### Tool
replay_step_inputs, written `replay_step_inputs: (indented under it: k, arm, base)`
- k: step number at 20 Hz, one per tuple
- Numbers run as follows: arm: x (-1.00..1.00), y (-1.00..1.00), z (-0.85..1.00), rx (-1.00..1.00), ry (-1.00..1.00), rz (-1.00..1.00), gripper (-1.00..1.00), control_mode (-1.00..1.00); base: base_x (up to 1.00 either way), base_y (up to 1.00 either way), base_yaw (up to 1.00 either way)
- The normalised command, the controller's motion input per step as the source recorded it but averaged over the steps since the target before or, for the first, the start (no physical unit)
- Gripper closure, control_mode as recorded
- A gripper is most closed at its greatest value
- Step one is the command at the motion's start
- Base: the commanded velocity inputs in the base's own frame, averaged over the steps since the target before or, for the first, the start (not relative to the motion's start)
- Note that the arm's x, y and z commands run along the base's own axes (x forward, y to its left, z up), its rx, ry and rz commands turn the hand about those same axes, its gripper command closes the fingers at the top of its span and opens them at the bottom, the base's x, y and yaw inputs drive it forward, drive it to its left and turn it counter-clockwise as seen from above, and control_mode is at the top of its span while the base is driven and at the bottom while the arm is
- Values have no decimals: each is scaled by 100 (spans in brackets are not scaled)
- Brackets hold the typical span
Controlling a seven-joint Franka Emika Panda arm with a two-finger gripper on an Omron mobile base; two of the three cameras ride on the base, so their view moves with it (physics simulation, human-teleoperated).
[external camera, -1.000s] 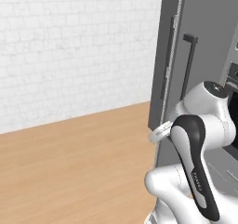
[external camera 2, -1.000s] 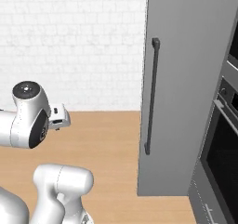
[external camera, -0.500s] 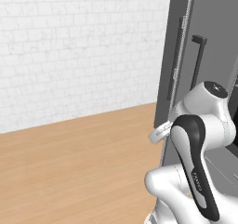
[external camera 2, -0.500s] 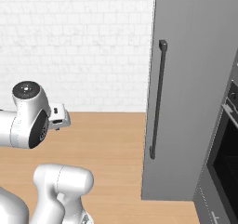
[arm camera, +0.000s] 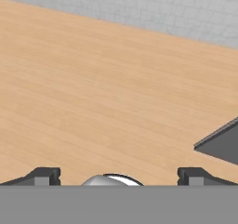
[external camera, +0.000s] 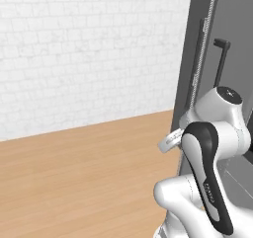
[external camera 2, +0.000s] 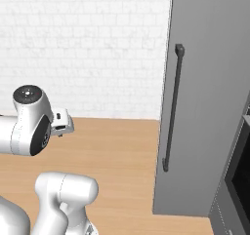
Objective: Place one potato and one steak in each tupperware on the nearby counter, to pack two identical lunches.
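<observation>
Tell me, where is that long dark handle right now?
The long dark vertical handle runs down the tall grey cabinet door at the right of the right base view, beside the white brick wall, above the wooden floor.

A: We see the tall cabinet (external camera 2: 215,83) cut off at the top and right edges in the right base view.

B: In the hand view, our fingertips (arm camera: 44,175) barely clear the bottom; a dark corner (arm camera: 223,144) leaves right.
</observation>
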Motion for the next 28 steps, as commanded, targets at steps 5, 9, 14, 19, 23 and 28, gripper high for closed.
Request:
replay_step_inputs:
  k: [5,9,14,19,23,28]
  arm:
    - [0,0,0,0,0,0,-100,100]
    - [0,0,0,0,0,0,-100,100]
    - [0,0,0,0,0,0,-100,100]
    - [0,0,0,0,0,0,-100,100]
    - [0,0,0,0,0,0,-100,100]
    - [0,0,0,0,0,0,-100,100]
  base:
    - [100,43,1]
    - [20,-96,26]
    - [95,52,3]
    - [92,100,-2]
    - [100,100,-18]
    - [100,97,-43]
